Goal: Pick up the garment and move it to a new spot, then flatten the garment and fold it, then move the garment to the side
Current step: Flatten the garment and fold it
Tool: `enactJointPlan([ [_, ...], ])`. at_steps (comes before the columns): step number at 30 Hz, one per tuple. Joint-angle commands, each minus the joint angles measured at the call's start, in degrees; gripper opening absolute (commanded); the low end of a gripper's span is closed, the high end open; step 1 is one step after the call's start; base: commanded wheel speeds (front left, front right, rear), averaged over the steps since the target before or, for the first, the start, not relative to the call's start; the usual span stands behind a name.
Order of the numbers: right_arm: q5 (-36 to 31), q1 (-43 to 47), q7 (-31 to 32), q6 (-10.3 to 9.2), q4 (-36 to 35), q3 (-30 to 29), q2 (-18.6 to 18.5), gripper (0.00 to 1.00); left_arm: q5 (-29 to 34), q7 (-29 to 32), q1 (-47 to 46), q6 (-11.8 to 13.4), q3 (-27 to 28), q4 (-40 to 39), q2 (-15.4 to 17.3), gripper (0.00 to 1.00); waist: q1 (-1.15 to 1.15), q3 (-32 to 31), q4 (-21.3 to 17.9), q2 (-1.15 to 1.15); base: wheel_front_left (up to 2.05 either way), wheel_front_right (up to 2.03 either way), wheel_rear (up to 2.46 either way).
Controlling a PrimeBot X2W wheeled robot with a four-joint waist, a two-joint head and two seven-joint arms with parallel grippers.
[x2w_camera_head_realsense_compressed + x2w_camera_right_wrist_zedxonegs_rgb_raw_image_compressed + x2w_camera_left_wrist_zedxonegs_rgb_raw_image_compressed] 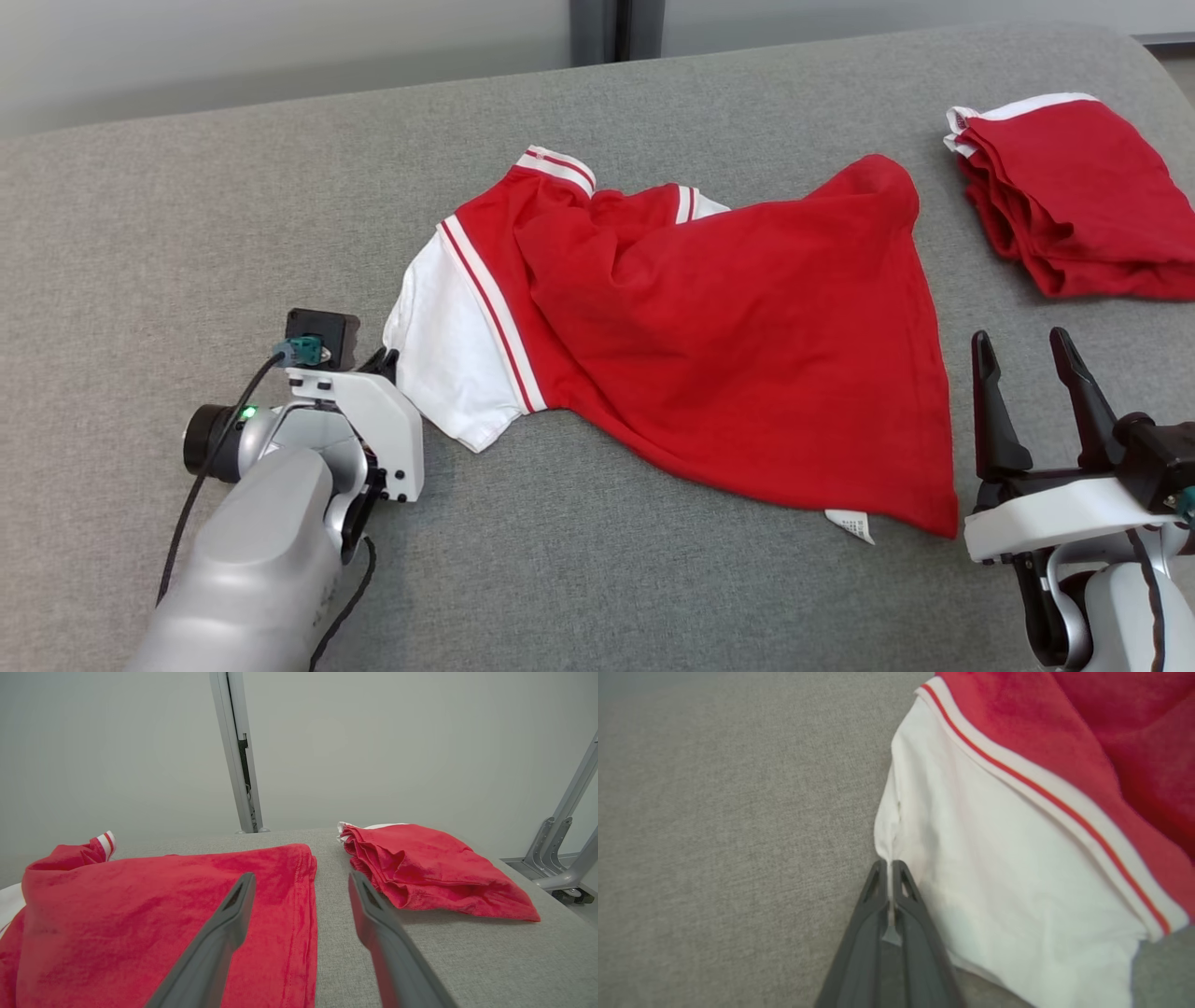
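Observation:
A red garment (747, 336) with white sleeves and red-striped trim lies crumpled across the middle of the grey table (187, 215). My left gripper (385, 359) is at the garment's white sleeve (448, 364). In the left wrist view the left gripper (891, 864) is shut, pinching the sleeve's (994, 872) edge. At the lower right my right gripper (1022, 345) stands open just beyond the garment's right hem. Its own view shows that gripper (301, 882) spread above the garment's hem (299, 914), holding nothing.
A second red garment (1083, 196) lies folded in a pile at the table's far right, also seen as a folded pile (434, 872) ahead of the right fingers. A grey metal frame (565, 849) stands off the table's right end.

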Motion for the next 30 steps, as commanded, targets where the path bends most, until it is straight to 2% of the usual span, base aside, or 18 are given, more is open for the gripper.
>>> enactJointPlan([
  [1,0.07,0.15,-0.38,0.01,0.07,-0.36,-0.3,1.0,0.42,0.11,1.7,-0.23,-0.38,0.4,0.48,0.0,0.0,-0.18,0.37,0.0,0.0,0.0,0.0],
  [4,0.27,0.47,-0.51,0.01,0.15,-0.75,-0.29,1.0,0.12,-1.6,2.63,-0.27,-0.25,-0.97,0.89,0.0,0.0,-0.62,1.28,0.0,0.0,0.0,0.0],
  [13,-0.56,1.75,-0.1,0.01,-0.44,-2.18,-0.3,1.0,-2.41,-5.41,8.88,2.02,2.27,-9.29,4.15,0.0,0.0,-2.05,4.55,0.0,0.0,0.0,0.0],
  [19,-1.5,3.26,0.83,0.0,-1.23,-3.55,-0.31,1.0,-5.17,-4.02,17.26,5.38,5.07,-19.19,7.92,0.0,0.0,-2.36,5.2,0.0,0.0,0.0,0.0],
  [25,-2.58,4.9,1.6,0.0,-2.63,-5.95,-0.3,1.0,-7.25,-2.54,25.49,9.85,7.72,-31.62,10.98,0.0,0.0,-2.07,4.56,0.0,0.0,0.0,0.0],
  [27,-2.49,5.28,1.72,0.01,-3.14,-6.62,-0.3,1.0,-7.56,-2.42,27.66,11.14,8.21,-35.27,11.58,0.53,0.0,-2.05,4.15,0.0,0.0,0.0,0.0],
  [28,-2.43,5.57,1.66,0.0,-3.31,-7.11,-0.32,1.0,-7.81,-2.64,28.59,11.69,8.54,-36.93,11.69,0.98,0.0,-2.03,3.94,0.0,0.0,0.0,0.0],
  [30,-2.46,5.96,1.6,0.0,-3.63,-8.31,-0.3,1.0,-7.91,-3.25,30.29,12.8,9.02,-39.81,11.91,1.0,0.0,-2.02,3.53,0.0,0.0,0.0,0.0],
])
